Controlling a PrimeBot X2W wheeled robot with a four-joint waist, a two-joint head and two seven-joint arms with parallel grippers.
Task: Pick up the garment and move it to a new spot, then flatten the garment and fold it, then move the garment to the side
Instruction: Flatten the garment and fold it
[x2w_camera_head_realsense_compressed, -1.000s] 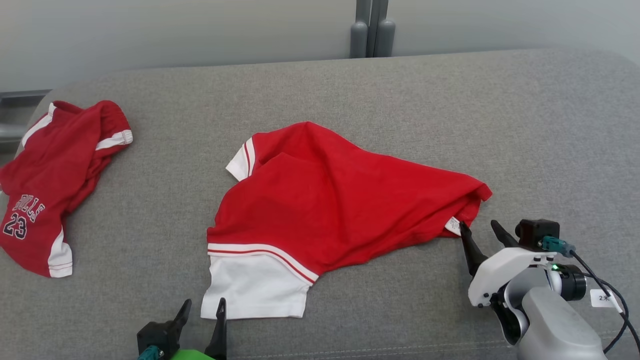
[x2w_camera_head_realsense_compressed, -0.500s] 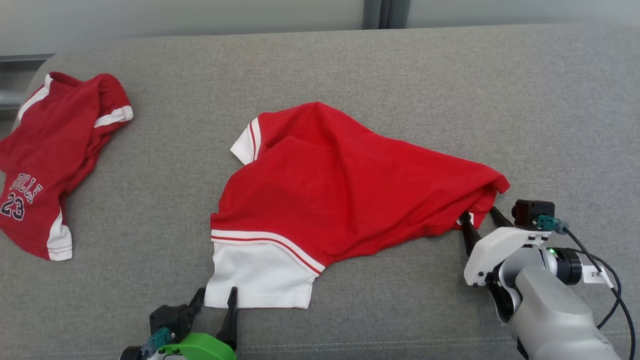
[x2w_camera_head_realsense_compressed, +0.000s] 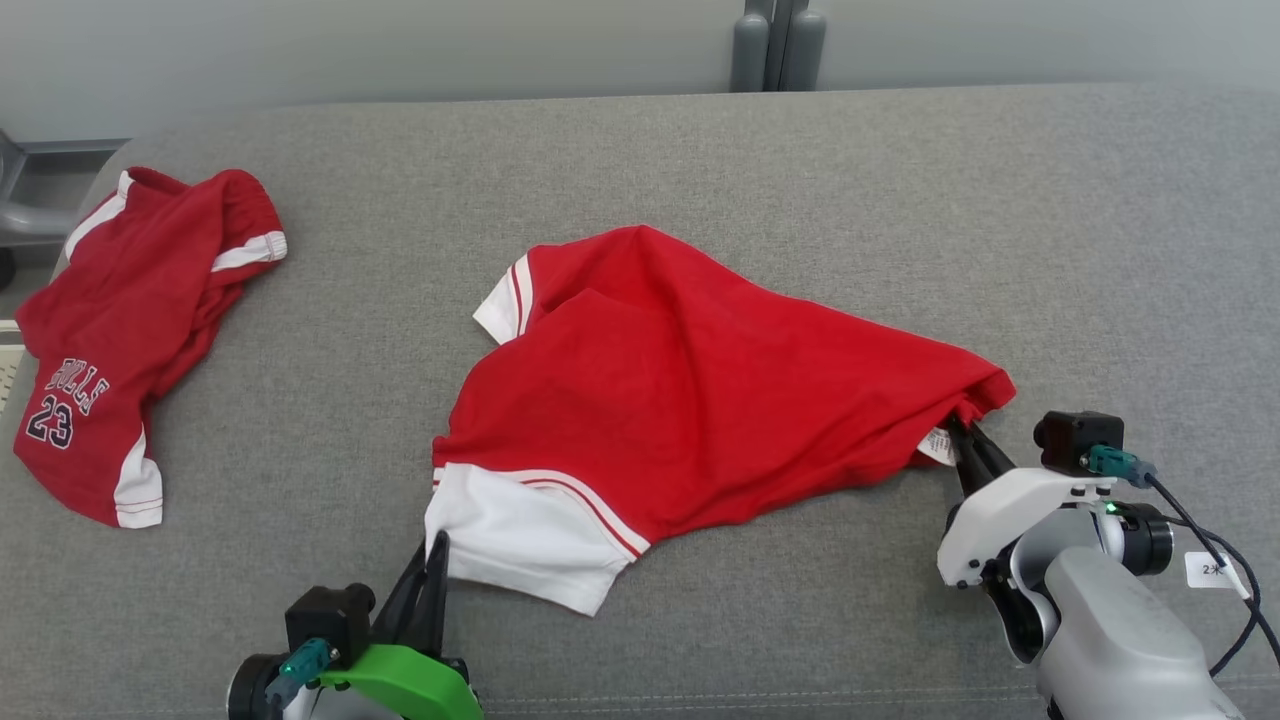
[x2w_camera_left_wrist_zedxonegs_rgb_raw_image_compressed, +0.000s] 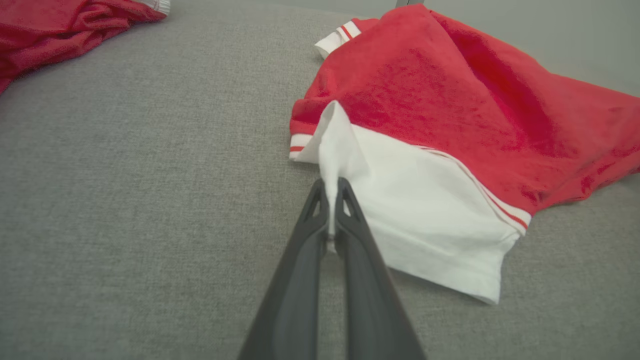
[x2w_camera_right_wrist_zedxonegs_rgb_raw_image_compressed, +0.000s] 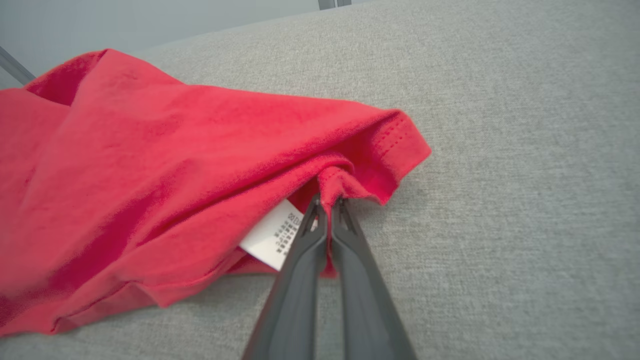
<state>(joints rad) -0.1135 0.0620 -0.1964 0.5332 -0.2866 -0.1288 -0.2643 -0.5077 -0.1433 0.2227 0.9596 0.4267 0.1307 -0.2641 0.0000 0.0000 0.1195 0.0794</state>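
Both sets of jaws are gripping the red-and-white garment (x2w_camera_head_realsense_compressed: 680, 400), which is lying mid-way across the grey fabric surface (x2w_camera_head_realsense_compressed: 900, 200).
The left jaws are pinching its white near corner, which is standing up in a peak. The right jaws are clamping the red hem beside the care label (x2w_camera_right_wrist_zedxonegs_rgb_raw_image_compressed: 274, 234). A second red garment (x2w_camera_head_realsense_compressed: 130, 330) is lying well apart.

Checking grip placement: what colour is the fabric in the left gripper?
White panel, clearest in left wrist view.
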